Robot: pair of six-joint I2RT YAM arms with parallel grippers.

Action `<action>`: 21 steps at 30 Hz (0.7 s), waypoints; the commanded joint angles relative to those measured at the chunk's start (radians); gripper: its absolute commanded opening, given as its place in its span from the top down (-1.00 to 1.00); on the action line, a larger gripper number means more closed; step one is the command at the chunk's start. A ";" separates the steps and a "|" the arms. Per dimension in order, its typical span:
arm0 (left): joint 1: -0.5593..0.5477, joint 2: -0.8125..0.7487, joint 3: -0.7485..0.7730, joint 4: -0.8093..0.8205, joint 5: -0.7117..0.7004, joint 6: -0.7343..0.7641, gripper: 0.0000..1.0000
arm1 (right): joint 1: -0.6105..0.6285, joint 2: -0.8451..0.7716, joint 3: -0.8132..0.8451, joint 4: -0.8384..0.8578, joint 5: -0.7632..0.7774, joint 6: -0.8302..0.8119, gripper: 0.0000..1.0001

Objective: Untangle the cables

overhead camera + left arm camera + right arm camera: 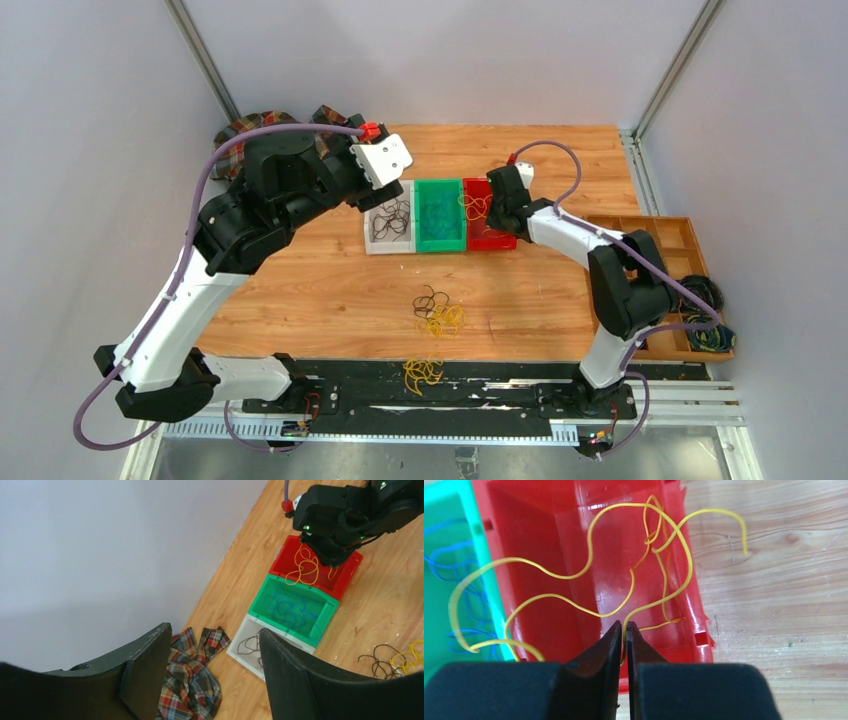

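Observation:
Three bins stand in a row: a white bin (388,224) with black cables, a green bin (440,216) with blue cables (290,609), and a red bin (487,232) with yellow cables (305,569). A tangle of black and yellow cables (437,310) lies on the table in front of them. More yellow cables (423,372) rest at the near edge. My right gripper (624,626) hangs over the red bin (574,525), shut on a yellow cable (594,530) that loops out over the bin's rims. My left gripper (215,630) is open and empty, high above the back left.
A plaid cloth (192,680) lies crumpled at the back left corner (245,130). A wooden compartment tray (680,235) sits at the right edge with dark wire coils (705,295). White walls close the back and sides. A black rail (480,395) runs along the front.

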 commanded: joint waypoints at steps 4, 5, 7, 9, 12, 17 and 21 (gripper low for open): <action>0.000 -0.009 0.023 -0.004 0.006 0.014 -0.39 | 0.028 -0.017 0.043 -0.040 0.038 -0.041 0.43; 0.000 -0.009 0.021 -0.003 0.007 0.017 -0.39 | 0.028 -0.042 0.036 -0.021 0.037 -0.053 0.35; 0.000 -0.007 0.023 -0.004 0.009 0.019 -0.39 | 0.027 -0.085 0.041 -0.009 0.050 -0.074 0.15; 0.000 -0.004 0.030 -0.004 0.013 0.018 -0.39 | 0.026 -0.114 0.056 -0.010 0.069 -0.092 0.02; 0.000 -0.004 0.036 -0.003 0.018 0.015 -0.39 | 0.025 -0.151 0.061 -0.011 0.072 -0.114 -0.10; 0.000 -0.011 0.032 -0.004 0.014 0.025 -0.39 | 0.025 -0.199 0.027 0.002 0.074 -0.117 -0.12; 0.000 -0.011 0.032 -0.004 0.017 0.024 -0.40 | 0.026 -0.201 -0.015 0.075 -0.012 -0.110 -0.12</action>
